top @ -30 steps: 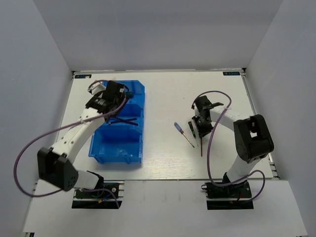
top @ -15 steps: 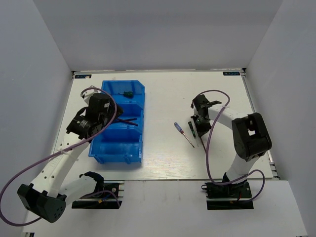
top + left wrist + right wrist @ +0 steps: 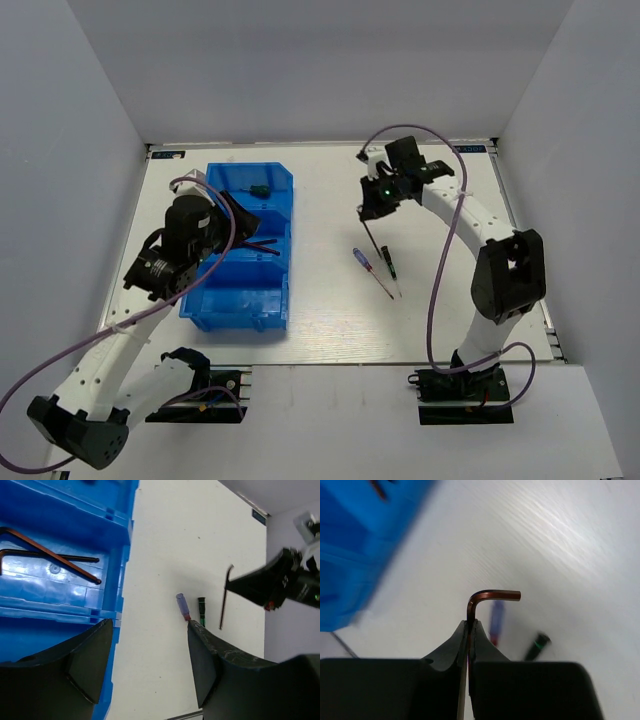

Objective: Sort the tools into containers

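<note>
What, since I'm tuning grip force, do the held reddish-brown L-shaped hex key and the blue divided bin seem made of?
Reddish-brown L-shaped hex key: probably metal with a dark coating; thin, rigid, slight sheen. Translucent blue divided bin: glossy moulded plastic; glare, see-through walls.

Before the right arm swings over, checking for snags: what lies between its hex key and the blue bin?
A blue-handled screwdriver: the top view shows it on the table between the hex key and the bin.
</note>
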Controlling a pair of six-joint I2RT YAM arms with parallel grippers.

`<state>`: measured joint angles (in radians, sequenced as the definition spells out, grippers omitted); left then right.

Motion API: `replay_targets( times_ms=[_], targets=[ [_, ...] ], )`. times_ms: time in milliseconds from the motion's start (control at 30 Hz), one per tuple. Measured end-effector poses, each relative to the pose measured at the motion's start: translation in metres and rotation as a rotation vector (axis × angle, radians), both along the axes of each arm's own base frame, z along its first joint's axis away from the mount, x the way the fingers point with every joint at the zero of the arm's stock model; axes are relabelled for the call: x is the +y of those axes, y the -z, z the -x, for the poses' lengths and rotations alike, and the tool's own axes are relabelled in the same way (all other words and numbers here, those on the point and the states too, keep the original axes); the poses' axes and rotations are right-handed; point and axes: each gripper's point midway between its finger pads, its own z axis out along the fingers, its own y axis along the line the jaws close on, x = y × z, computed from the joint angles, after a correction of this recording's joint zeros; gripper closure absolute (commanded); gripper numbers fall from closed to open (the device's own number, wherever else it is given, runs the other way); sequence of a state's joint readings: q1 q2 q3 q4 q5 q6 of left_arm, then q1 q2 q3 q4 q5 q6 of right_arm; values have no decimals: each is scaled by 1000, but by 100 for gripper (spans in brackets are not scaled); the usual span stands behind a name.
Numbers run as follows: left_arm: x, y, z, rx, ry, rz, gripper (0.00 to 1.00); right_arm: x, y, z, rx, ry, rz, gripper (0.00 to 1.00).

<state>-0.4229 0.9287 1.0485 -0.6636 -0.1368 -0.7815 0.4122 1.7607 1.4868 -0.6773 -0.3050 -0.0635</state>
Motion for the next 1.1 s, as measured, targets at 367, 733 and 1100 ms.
replay_targets(
  times_ms=[367,733,1100],
  targets=[
    [-11,-43,14,-180,113,71,29,200,-71,-25,-200,-436,-469,100],
    [-10,-60,29,-240,145,96,26,293,-46,5,-309,-642,-535,82],
    [-43,-32,13,-146,292,78,82,273,-38,-6,-323,-566,-435,71]
  ],
)
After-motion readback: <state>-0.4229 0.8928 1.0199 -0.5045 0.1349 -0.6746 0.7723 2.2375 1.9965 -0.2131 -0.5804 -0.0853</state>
